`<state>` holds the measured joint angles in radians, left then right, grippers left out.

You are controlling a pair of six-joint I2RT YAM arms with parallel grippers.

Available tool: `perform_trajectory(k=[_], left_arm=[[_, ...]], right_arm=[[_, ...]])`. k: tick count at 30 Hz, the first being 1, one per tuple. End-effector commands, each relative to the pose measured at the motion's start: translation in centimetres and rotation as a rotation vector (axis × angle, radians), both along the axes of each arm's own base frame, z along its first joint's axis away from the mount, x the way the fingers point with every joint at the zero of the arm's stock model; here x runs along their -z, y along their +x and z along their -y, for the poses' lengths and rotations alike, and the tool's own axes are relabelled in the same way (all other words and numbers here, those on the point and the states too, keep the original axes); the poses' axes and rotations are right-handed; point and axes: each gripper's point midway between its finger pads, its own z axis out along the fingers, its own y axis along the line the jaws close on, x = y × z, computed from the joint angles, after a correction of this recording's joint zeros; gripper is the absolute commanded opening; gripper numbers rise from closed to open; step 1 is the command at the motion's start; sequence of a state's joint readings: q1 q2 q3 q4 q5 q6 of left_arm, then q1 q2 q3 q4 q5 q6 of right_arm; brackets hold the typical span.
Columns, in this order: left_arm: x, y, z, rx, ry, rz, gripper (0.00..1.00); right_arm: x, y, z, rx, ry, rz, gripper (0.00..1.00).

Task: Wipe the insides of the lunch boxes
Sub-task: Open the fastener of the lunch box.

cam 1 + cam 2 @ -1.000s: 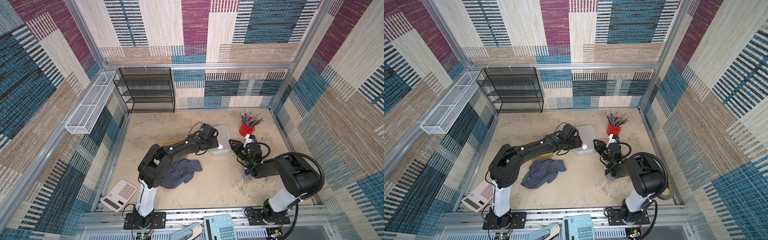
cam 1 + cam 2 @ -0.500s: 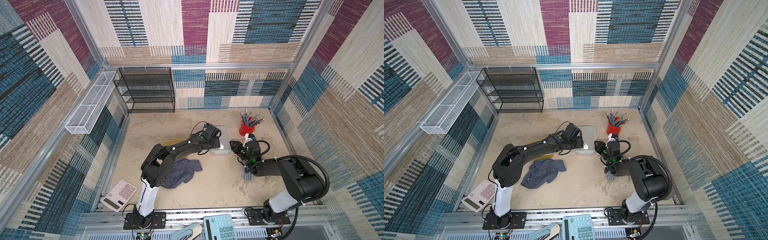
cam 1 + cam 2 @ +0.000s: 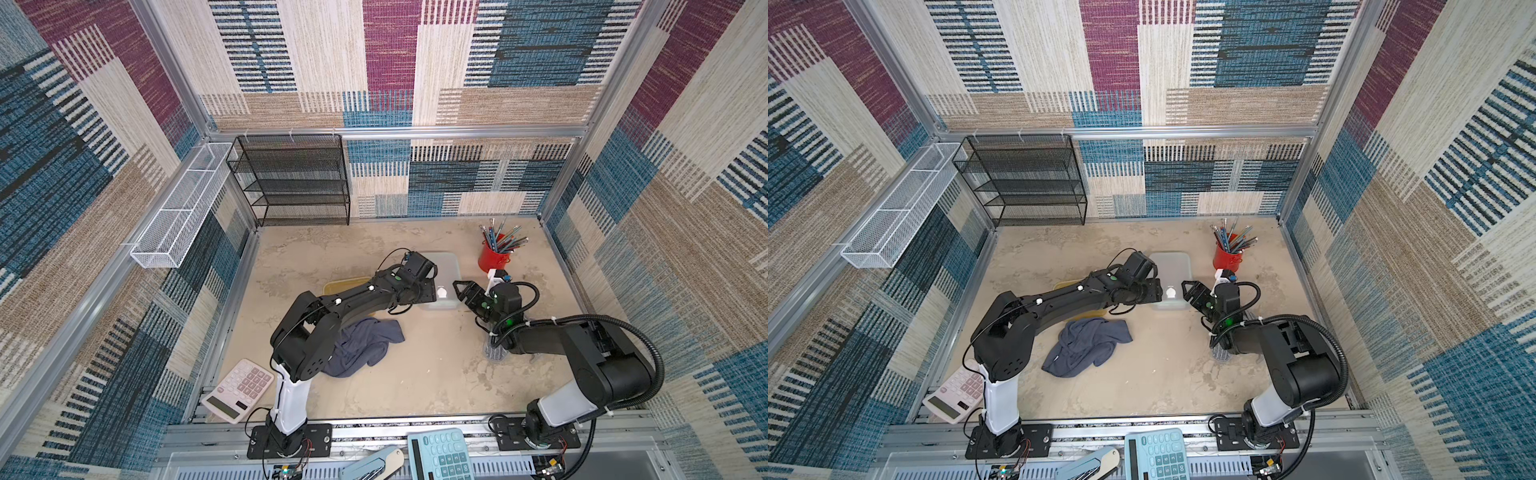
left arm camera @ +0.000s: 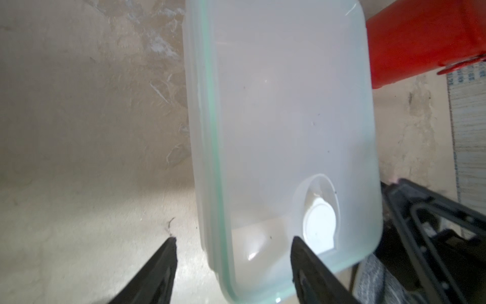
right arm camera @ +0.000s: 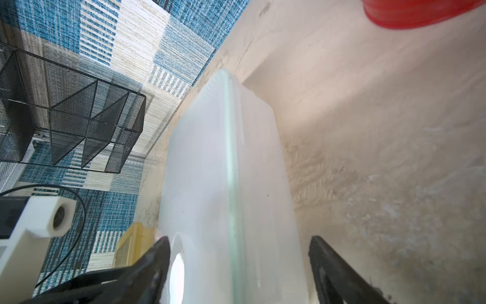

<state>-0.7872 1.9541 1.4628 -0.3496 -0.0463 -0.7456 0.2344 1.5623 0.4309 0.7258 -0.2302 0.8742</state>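
Lunch boxes lay on the sandy table (image 3: 415, 386), both toward its middle. A crumpled navy cloth (image 3: 361, 345) sprawled beside the left arm. The frosted lunch box (image 3: 446, 270), milky-clear and round-cornered, sat lidded toward the back, near the red pencil cup (image 3: 492, 259), and a pale green seal ran round its rim. The amber lunch box (image 3: 345, 286) showed only as a yellow edge behind the left arm. The left gripper (image 4: 233, 238) stood open astride one corner of the frosted box, one finger over the lid and the other clear of the wall, gripping nothing. The right gripper (image 5: 239, 237) gaped wide about that box's end, holding nothing. A round white cap (image 4: 319, 223) sat in the lid.
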Motion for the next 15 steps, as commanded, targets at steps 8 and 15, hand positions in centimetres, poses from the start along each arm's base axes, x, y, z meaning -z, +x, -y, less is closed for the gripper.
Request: perform_trajectory(k=[8, 15], left_arm=[[-5.7, 0.1, -0.3, 0.066, -0.11, 0.101, 0.71], [-7.5, 0.7, 3.0, 0.214, -0.233, 0.104, 0.69]], right_arm=[[-2.4, 1.2, -1.5, -0.04, 0.193, 0.049, 0.91], [-2.0, 1.4, -1.4, -0.038, 0.269, 0.045, 0.92]])
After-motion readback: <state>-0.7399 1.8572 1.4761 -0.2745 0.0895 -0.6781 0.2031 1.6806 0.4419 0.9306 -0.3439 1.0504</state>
